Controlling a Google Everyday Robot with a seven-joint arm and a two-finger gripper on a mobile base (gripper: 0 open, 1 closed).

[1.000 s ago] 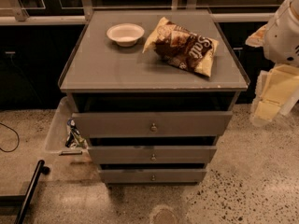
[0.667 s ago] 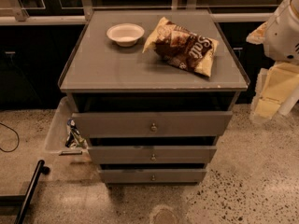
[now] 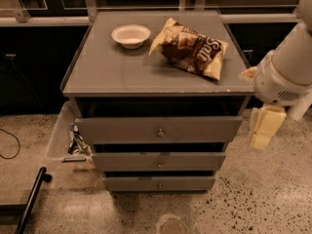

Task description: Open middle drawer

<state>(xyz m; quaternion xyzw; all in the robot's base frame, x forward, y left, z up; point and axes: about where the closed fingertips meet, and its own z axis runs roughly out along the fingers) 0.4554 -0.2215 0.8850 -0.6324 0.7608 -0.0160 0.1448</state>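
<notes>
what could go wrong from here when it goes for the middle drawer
1. The hand hangs off the right side of the cabinet, level with the top drawer; swinging in, it may clip that front or the cabinet's corner.
2. The middle drawer has a small knob stacked close between two alike knobs, so the hand could catch the wrong one.
3. The chip bag lies near the top's right edge, where the arm might brush it.

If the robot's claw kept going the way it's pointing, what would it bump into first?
The claw hangs right of the cabinet, pointing down, so probably the speckled floor first. Depth is unclear, but nothing else seems under it.
</notes>
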